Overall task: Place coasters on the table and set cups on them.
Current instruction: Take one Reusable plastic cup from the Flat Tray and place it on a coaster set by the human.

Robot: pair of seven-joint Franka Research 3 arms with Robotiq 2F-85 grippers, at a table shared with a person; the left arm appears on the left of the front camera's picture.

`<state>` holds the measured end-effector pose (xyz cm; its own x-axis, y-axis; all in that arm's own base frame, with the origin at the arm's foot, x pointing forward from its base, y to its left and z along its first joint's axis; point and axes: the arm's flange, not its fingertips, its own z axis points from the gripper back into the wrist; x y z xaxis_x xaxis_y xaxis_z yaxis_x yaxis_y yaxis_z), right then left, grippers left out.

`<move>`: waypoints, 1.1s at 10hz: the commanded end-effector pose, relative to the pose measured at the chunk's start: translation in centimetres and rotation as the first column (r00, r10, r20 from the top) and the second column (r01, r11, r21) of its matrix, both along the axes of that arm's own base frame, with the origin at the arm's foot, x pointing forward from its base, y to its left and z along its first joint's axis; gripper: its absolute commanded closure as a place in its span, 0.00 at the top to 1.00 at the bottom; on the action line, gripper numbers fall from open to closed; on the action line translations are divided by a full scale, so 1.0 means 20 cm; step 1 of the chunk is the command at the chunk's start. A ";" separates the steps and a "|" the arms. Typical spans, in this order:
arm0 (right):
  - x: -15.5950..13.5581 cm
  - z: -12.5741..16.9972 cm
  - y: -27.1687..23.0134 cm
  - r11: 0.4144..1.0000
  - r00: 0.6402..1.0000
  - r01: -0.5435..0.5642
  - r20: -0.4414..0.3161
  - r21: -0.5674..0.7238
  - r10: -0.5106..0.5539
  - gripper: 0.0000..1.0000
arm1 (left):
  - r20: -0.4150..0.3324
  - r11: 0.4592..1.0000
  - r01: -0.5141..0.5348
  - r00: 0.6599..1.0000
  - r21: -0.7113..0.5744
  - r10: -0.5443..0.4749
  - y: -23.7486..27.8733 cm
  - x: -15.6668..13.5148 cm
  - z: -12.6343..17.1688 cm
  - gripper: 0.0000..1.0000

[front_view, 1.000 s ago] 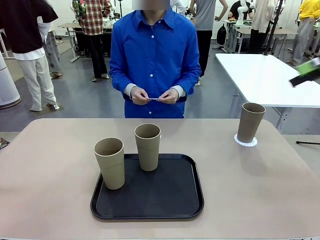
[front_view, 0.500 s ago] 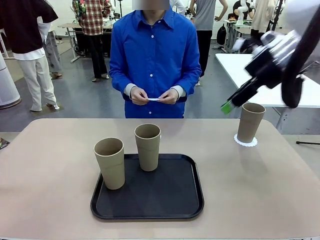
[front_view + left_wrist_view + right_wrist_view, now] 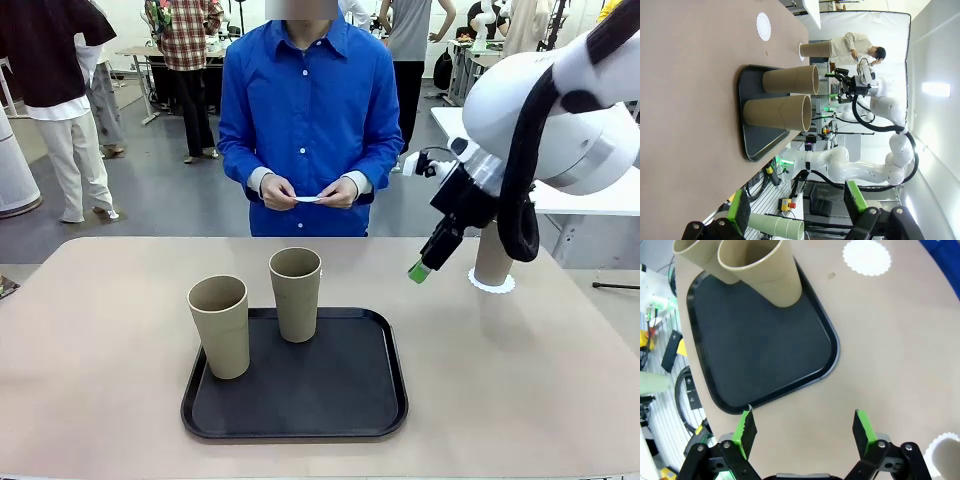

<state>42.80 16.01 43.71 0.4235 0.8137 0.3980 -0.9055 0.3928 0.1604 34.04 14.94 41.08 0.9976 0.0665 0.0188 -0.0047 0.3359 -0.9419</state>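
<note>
Swinging in from the right edge over the last second, the right arm has brought the right gripper (image 3: 420, 268) down from above the far white table. It now hangs over the table (image 3: 90, 350) between the tray (image 3: 320, 400) and the cup at the right (image 3: 490, 262); cups, tray and person have not shifted. From the front, that cup stands on a coaster (image 3: 488, 287), partly hidden by the arm. Two cups (image 3: 220, 330) stand on the tray, and the person's hands (image 3: 340, 190) pinch another coaster (image 3: 308, 198). How the jaws stand I cannot tell from this side. The left wrist view has the left gripper (image 3: 796, 197) spread wide and empty, well off the table's end, with a bare coaster (image 3: 763, 26) lying beyond the tray. The right wrist view looks down past widely parted, empty jaws at bare tabletop just beside the tray's edge, with the same bare coaster ahead and the nearer tray cup (image 3: 765, 270) off to one side. I judge the cups light, stiff and matte, so easy to grip, but tall and quick to tip. Take one across the wall around mid-height and squeeze gently. The paper coaster looks flimsy and likely to slide or crease, so a cup should come down onto it straight, not dragged.
</note>
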 end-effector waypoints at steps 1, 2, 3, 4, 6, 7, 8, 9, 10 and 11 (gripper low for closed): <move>-0.01 0.05 -0.02 1.000 1.000 0.018 0.016 0.014 -0.018 1.00 | 0.008 1.000 0.000 1.000 -0.011 0.000 0.01 -0.01 0.01 1.00; -0.01 0.05 -0.02 1.000 1.000 0.018 0.016 0.014 -0.018 1.00 | 0.008 1.000 0.000 1.000 -0.011 0.000 0.01 -0.01 0.01 1.00; -0.01 0.05 -0.02 1.000 1.000 0.018 0.016 0.014 -0.018 1.00 | 0.008 1.000 0.000 1.000 -0.011 0.000 0.01 -0.01 0.01 1.00; -0.01 0.05 -0.02 1.000 1.000 0.018 0.016 0.014 -0.018 1.00 | 0.008 1.000 0.000 1.000 -0.011 0.000 0.01 -0.01 0.01 1.00; -0.01 0.05 -0.02 1.000 1.000 0.018 0.016 0.014 -0.018 1.00 | 0.008 1.000 0.000 1.000 -0.011 0.000 0.01 -0.01 0.01 1.00; -0.01 0.05 -0.02 1.000 1.000 0.018 0.016 0.014 -0.018 1.00 | 0.008 1.000 0.000 1.000 -0.011 0.000 0.01 -0.01 0.01 1.00; 0.00 0.05 -0.04 1.000 1.000 0.013 0.018 0.014 -0.013 1.00 | 0.008 1.000 0.000 1.000 -0.011 0.000 0.01 -0.01 0.01 1.00; -0.02 0.00 0.04 0.987 0.993 -0.103 0.069 0.124 0.095 1.00 | 0.008 1.000 0.000 1.000 -0.011 0.000 0.01 -0.01 0.01 1.00; -0.01 -0.05 0.10 0.936 0.978 -0.207 0.092 0.285 0.188 1.00 | 0.008 1.000 0.000 1.000 -0.011 0.000 0.01 -0.01 0.01 1.00; 0.01 -0.09 0.13 0.845 0.975 -0.217 0.157 0.489 0.159 1.00 | 0.008 1.000 0.000 1.000 -0.011 0.000 0.01 -0.01 0.01 1.00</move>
<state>42.34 18.58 44.24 0.2761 0.7173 0.6398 -0.9606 0.2275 0.1594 34.04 14.94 41.08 0.9976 0.0665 0.0189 -0.0046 0.3360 -0.9419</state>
